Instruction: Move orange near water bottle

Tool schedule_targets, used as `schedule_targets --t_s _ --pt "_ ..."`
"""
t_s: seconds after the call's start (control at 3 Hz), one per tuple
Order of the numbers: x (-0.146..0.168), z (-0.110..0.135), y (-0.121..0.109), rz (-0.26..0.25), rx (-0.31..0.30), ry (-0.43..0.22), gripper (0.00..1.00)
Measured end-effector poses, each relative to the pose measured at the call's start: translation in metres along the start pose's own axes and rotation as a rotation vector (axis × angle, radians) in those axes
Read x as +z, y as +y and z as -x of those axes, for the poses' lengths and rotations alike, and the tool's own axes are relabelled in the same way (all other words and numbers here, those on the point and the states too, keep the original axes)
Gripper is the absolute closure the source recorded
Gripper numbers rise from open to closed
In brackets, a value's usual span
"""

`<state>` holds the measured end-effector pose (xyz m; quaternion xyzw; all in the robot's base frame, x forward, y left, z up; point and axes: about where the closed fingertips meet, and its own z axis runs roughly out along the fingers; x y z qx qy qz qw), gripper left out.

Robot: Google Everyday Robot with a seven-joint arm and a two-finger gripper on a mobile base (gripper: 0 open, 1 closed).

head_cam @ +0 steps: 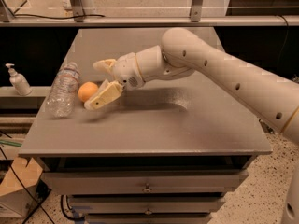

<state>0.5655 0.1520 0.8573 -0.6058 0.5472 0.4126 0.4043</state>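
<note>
The orange (87,91) rests on the grey table (187,125) at its left side, just right of the water bottle (63,90), which lies on its side along the left edge. My gripper (93,85) reaches in from the right. Its jaws are spread around the orange: one cream finger (104,65) stands clear above and behind it, the other finger (103,97) lies beside its near right side. The orange and the bottle are a small gap apart.
A small white pump dispenser bottle (17,80) stands on a lower shelf left of the table. A metal rail (149,20) runs behind the table's far edge. Drawers (147,185) sit under the tabletop. My white arm (224,78) crosses the right half of the table.
</note>
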Motion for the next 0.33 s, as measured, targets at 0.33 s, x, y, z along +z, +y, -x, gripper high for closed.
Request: schedule_targets --t_s 0.33 --pt "0.0001 0.0000 0.0000 0.000 0.000 0.000 0.00"
